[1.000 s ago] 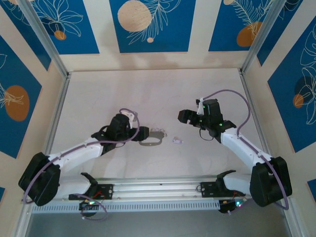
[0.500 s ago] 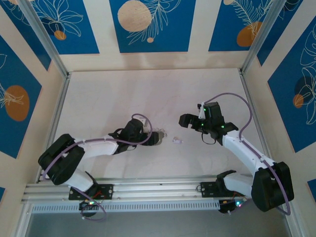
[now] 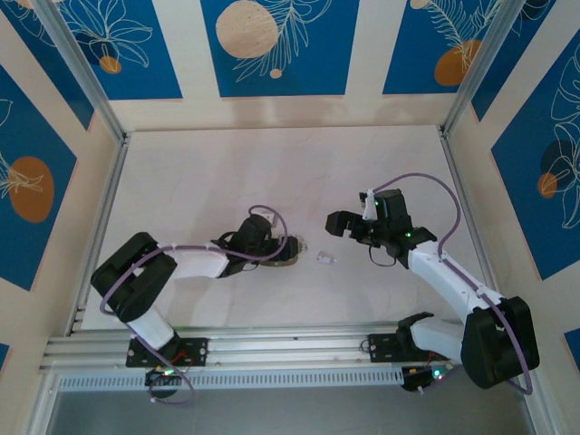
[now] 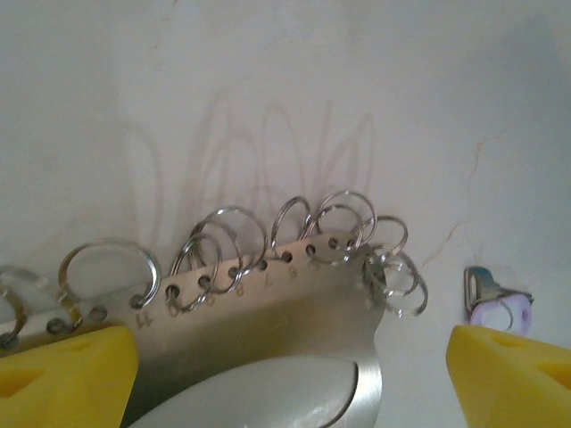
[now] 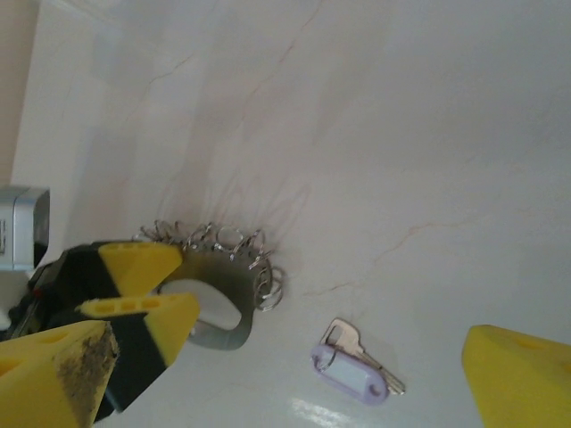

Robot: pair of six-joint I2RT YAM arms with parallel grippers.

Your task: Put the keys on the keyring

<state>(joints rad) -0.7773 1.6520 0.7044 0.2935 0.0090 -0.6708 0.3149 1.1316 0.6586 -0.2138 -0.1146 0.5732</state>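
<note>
The keyring point(image 4: 294, 299) is a flat grey metal loop with numbered holes and several small split rings along its far edge. It lies on the pale table between the yellow fingers point(image 4: 71, 374) of my open left gripper point(image 4: 290, 383), which hovers low over it at the table's middle point(image 3: 283, 251). One of the keys point(image 5: 357, 367), silver with a lilac tag, lies just right of the keyring point(image 5: 227, 285). My right gripper point(image 5: 285, 374) hangs open above that key point(image 3: 323, 259), holding nothing.
The pale tabletop point(image 3: 227, 172) is bordered by blue patterned walls and metal posts point(image 3: 86, 82). A rail point(image 3: 290, 349) with both arm bases runs along the near edge. The left gripper's fingers point(image 5: 143, 263) sit at the keyring.
My left arm has swung right and down until its gripper straddles the keyring. My right gripper has opened wider and dropped slightly toward the key.
</note>
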